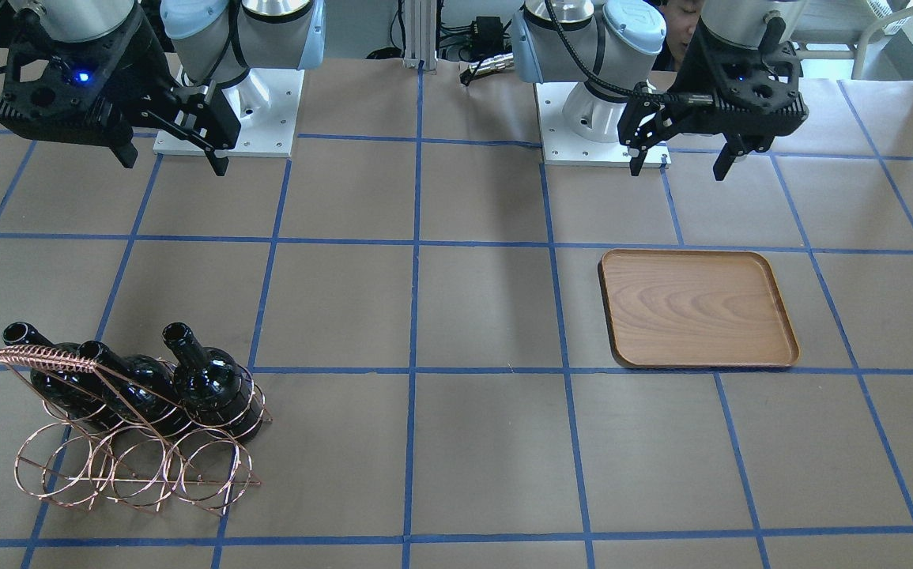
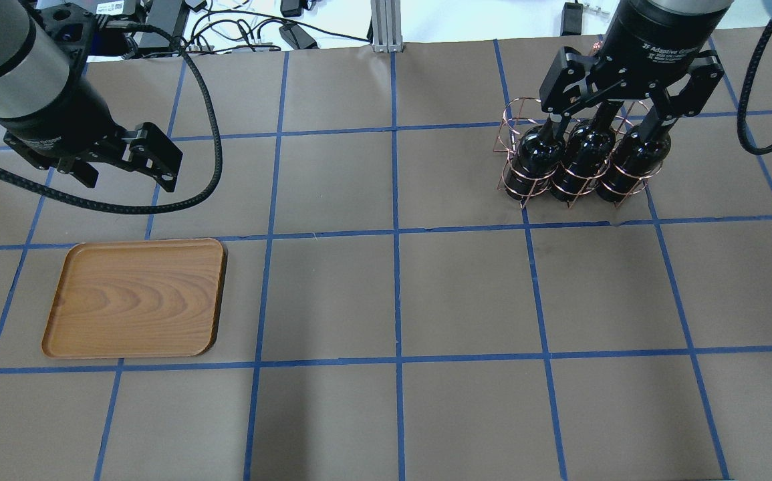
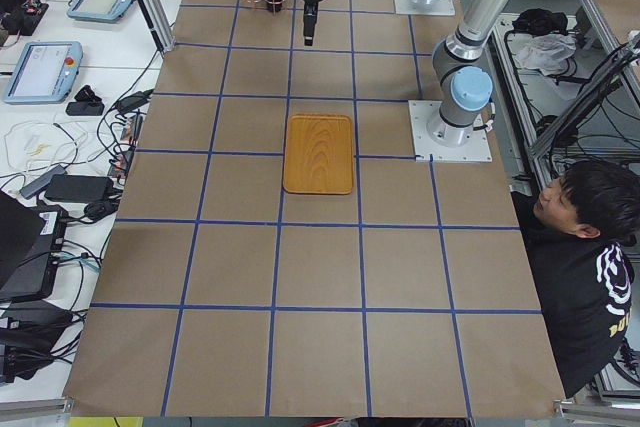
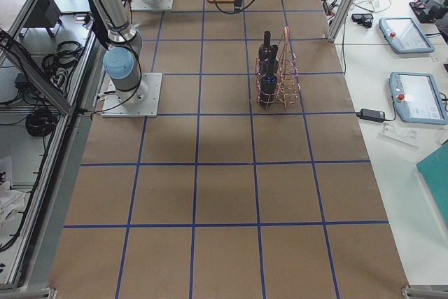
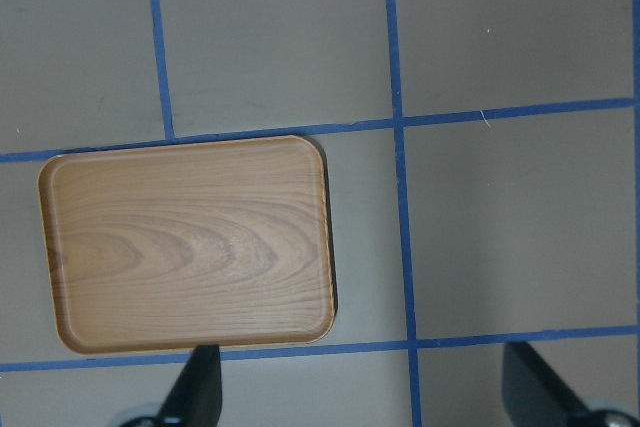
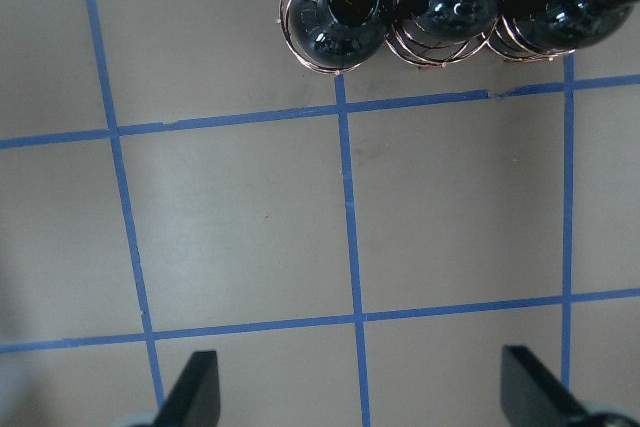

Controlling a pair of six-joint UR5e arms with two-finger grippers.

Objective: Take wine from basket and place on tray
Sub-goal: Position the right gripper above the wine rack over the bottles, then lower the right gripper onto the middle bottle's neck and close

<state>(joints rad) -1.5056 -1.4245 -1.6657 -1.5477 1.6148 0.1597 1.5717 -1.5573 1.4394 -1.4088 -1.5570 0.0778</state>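
Wine (image 1: 205, 381) is not yet moved. Three dark glass bottles stand neck-up, side by side, in the rings on the robot's side of the copper wire basket (image 1: 136, 474). The basket rests on the worktop (image 1: 488, 316) at the robot's right. No bottle is gripped or lifted.

The tray (image 1: 697, 310) lies flat at the robot's left, well apart from the basket, and carries no bottle.

Right end effector (image 1: 174, 160): released, fingers spread wide, nothing between them. It hangs raised above the worktop on the robot's side of the basket and does not touch it. Its wrist view shows the bottle mouths at the upper edge, beyond the fingertips.

Left end effector (image 1: 679, 164): also released and empty, raised near the tray's robot-side edge. Its wrist view looks down on the bare wood.

Progress: no part of the task is complete. In my judgement the step in hand is the approach to a first bottle. What is left is to close on a neck, draw the bottle up out of its ring, carry it across the worktop and set it on the tray.

Points of concern: the three necks stand close together, the coiled handle runs beside them, and the glass looks glossy, so a grip may slip. With basket and tray at opposite ends, a long carry or a hand-over is probably needed.
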